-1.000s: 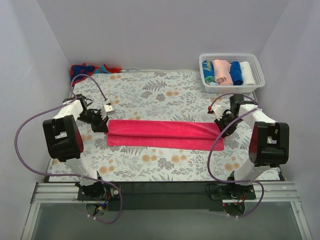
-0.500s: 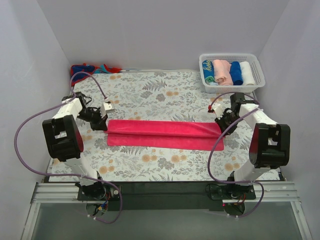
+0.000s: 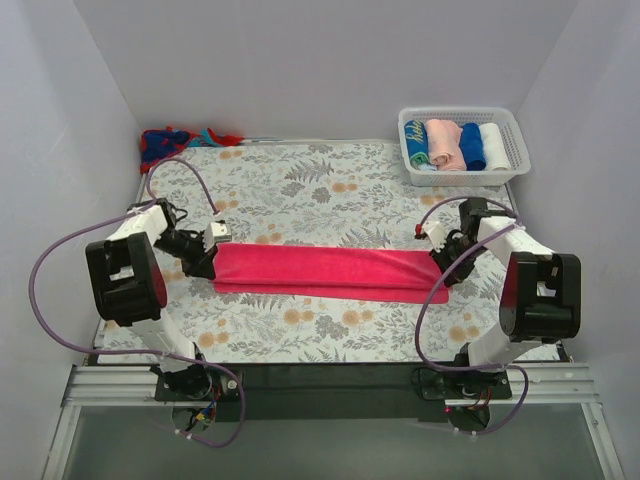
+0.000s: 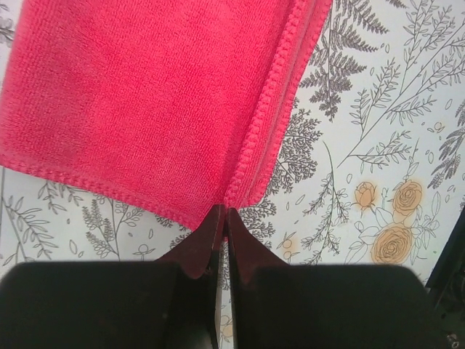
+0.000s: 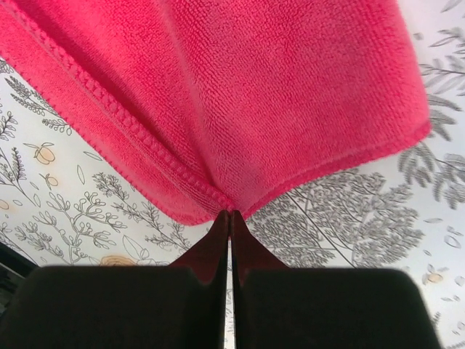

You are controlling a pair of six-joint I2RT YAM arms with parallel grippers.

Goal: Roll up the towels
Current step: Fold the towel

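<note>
— Left claw [image 4: 221, 215] and right claw [image 5: 231, 215] are both pinched shut on the pink towel [image 3: 320, 268], one on each short end.
— Where is the towel?
— It lies across the middle of the desk [image 3: 300, 190], from left to right. It is being folded into a long thin strip.
— Is it rolled up?
— No. It is flat, so I think the rolling has not begun. The folding part is still going on.
— What else is left?
— A red and blue towel [image 3: 172, 140] sits bunched in the far left corner, well apart from both claws. I think it needs rolling too.
— And the basket [image 3: 465, 177]?
— It is in the far right corner, with some rolls [image 3: 447, 143] inside.
</note>
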